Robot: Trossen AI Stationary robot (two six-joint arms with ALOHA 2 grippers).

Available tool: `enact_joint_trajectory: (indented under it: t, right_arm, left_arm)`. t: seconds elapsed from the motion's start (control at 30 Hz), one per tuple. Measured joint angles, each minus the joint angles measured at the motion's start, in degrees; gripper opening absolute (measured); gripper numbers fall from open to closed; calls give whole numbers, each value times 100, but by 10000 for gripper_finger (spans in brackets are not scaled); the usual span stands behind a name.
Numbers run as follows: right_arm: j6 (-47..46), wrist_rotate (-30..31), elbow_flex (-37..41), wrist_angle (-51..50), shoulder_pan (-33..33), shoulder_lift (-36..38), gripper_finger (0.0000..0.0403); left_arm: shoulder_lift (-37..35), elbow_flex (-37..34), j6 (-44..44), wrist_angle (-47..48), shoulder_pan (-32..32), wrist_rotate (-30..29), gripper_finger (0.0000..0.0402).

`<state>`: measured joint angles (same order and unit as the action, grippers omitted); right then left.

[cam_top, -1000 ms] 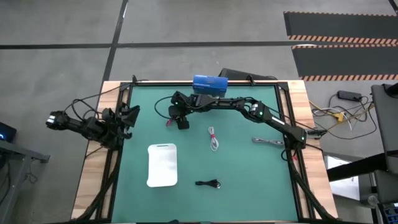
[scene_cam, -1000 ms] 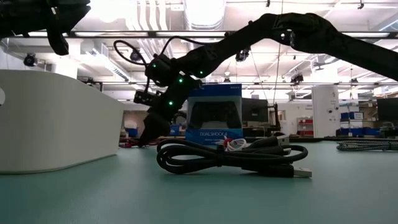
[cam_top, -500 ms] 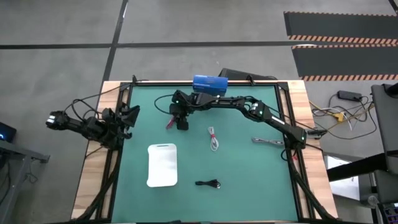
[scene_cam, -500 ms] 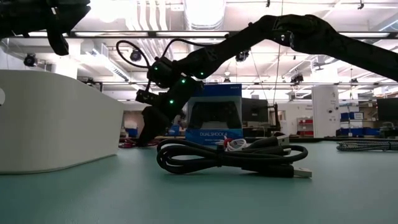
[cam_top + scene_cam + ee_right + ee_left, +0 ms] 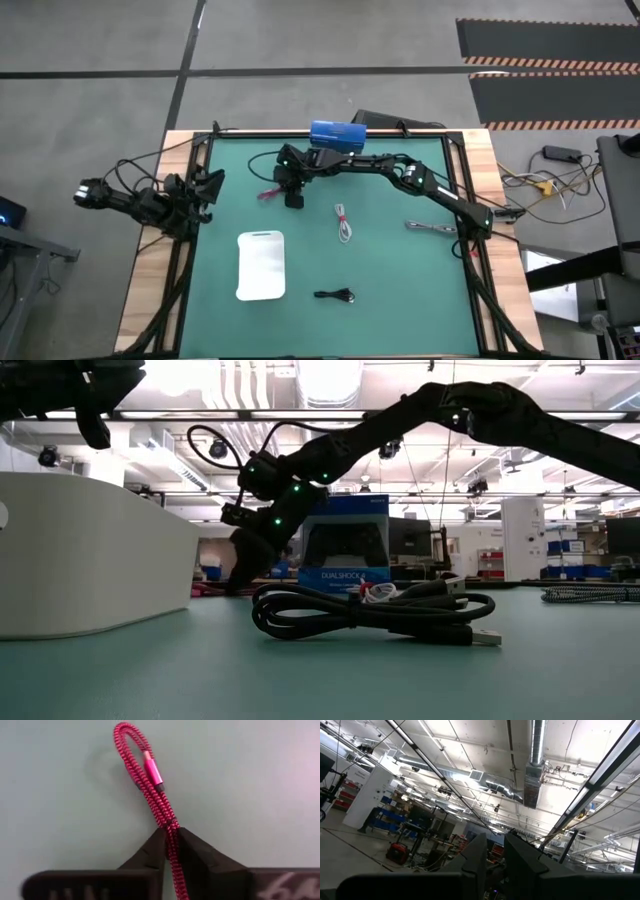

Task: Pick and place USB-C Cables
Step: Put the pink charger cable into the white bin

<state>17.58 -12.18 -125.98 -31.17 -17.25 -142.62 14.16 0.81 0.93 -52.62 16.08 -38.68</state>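
The pink-red cable (image 5: 266, 192) (image 5: 150, 775) lies at the far left of the green mat, and my right gripper (image 5: 291, 196) (image 5: 171, 832) is shut on it. The white cable (image 5: 344, 222) lies on the mat's middle. The black cable (image 5: 335, 295) (image 5: 370, 612) rests on the mat near the front edge. A white tray (image 5: 261, 265) stands left of the black cable. My left gripper (image 5: 208, 184) (image 5: 495, 855) waits at the table's left edge, pointing up into the room, with its fingers close together and nothing between them. My right gripper pinches the folded pink-red bundle (image 5: 171, 827) between its two fingertips, several strands together, some way from the looped end (image 5: 125, 735). The fingers slant down from the table's right side, and the cable runs along them, back between them. Whether the loop rests on the mat I cannot tell.
A blue box (image 5: 337, 135) (image 5: 345, 550) stands at the mat's far edge, just behind my right arm. A grey braided cable (image 5: 430, 228) lies at the right. Bare mat shows between the tray and the cables.
My right gripper has shut on the pink-red cable and rolled at the wrist while staying in place. The cable's free looped end has swung toward the table's left edge.
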Motion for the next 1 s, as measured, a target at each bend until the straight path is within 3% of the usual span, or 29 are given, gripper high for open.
enact_joint_trajectory:
  t: [0.5,1.0]
  right_arm:
    - [-739,61,26,-458,15,426,9]
    - [-871,82,18,-547,159,786,8]
  left_arm:
    - [-1,-3,2,0,0,-2,52]
    - [-1,-3,0,-4,-1,-2,52]
